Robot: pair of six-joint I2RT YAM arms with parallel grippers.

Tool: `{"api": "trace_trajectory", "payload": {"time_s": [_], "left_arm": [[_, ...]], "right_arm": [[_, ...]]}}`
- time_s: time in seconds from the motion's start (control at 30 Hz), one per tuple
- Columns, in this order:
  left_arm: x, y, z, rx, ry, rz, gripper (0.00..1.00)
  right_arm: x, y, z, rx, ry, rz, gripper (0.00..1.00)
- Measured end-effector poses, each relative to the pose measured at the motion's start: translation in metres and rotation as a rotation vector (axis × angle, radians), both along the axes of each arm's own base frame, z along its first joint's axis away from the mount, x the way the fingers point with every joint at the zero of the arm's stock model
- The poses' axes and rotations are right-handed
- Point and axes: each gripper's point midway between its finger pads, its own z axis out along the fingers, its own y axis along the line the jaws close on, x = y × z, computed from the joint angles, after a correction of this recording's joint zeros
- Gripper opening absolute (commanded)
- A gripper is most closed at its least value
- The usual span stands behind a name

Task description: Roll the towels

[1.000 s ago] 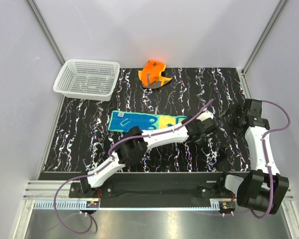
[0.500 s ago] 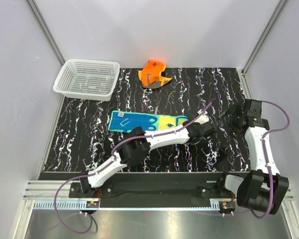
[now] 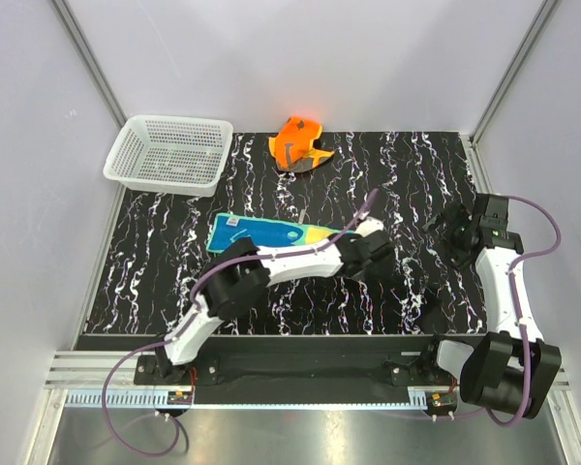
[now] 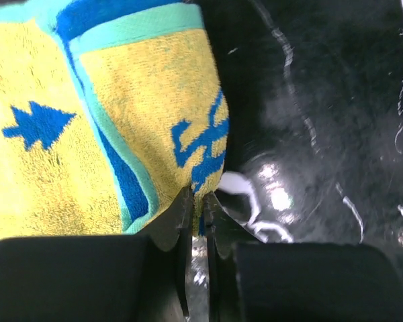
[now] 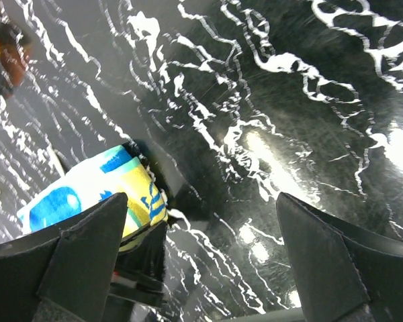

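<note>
Left gripper (image 4: pixel 197 201) farther left, tight on blue-and-yellow towel (image 4: pixel 141 100) (wrist view only); right gripper (image 5: pixel 200 201) apart.

- Partly folded blue-and-yellow terry towel (image 4: pixel 121 121): teal border with a dark blue stripe; blue tree motif left of the left gripper (image 4: pixel 197 198) jaws, blue lettering directly ahead of them.
- Crumpled orange cloth (image 3: pixel 298 143): bright orange, grey-white marks.
- Rectangular plastic mesh basket (image 3: pixel 169 153): white.
- Glossy table surface (image 4: pixel 336 100): black with white marbled veins, right of those jaws.
- Tubular arm links (image 3: pixel 300 260): white, black joints.
</note>
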Motion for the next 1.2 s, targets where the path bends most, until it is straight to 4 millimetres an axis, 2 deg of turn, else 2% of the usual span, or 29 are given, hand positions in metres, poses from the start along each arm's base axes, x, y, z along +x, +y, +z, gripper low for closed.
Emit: {"api": "trace_trajectory", "payload": {"time_s": [0.2, 0.33, 0.43, 0.53, 0.67, 0.8, 0.93, 1.03, 1.1, 1.13, 1.2], "left_arm": [[0.001, 0.017, 0.015, -0.151, 0.089, 0.059, 0.00], [0.000, 0.031, 0.027, -0.331, 0.166, 0.111, 0.00], [0.006, 0.046, 0.035, -0.450, 0.211, 0.158, 0.00], [0.014, 0.052, 0.042, -0.553, 0.238, 0.198, 0.00], [0.010, 0.054, 0.045, -0.724, 0.292, 0.218, 0.00], [-0.001, 0.050, 0.044, -0.903, 0.377, 0.233, 0.00], [-0.004, 0.031, 0.072, -1.086, 0.401, 0.174, 0.00], [-0.002, 0.018, 0.104, -1.277, 0.392, 0.118, 0.00], [-0.002, 0.016, 0.112, -1.368, 0.397, 0.106, 0.00], [-0.003, 0.016, 0.111, -1.406, 0.410, 0.112, 0.00], [-0.005, 0.020, 0.098, -1.436, 0.447, 0.156, 0.00]], "right_arm": [[0.002, 0.010, 0.000, 0.039, -0.008, 0.058, 1.00], [0.006, 0.017, 0.004, 0.067, -0.027, 0.091, 1.00], [0.009, 0.022, 0.010, 0.089, -0.052, 0.114, 1.00], [0.013, 0.028, 0.015, 0.115, -0.077, 0.142, 1.00], [0.022, 0.046, 0.019, 0.191, -0.115, 0.222, 1.00], [0.028, 0.079, 0.026, 0.264, -0.154, 0.342, 1.00], [0.027, 0.103, 0.027, 0.315, -0.174, 0.416, 1.00], [0.026, 0.110, 0.020, 0.367, -0.171, 0.422, 0.99], [0.024, 0.115, 0.011, 0.414, -0.156, 0.424, 0.99], [0.022, 0.117, 0.006, 0.438, -0.143, 0.422, 0.98], [0.019, 0.121, -0.004, 0.476, -0.120, 0.415, 0.94]]}}
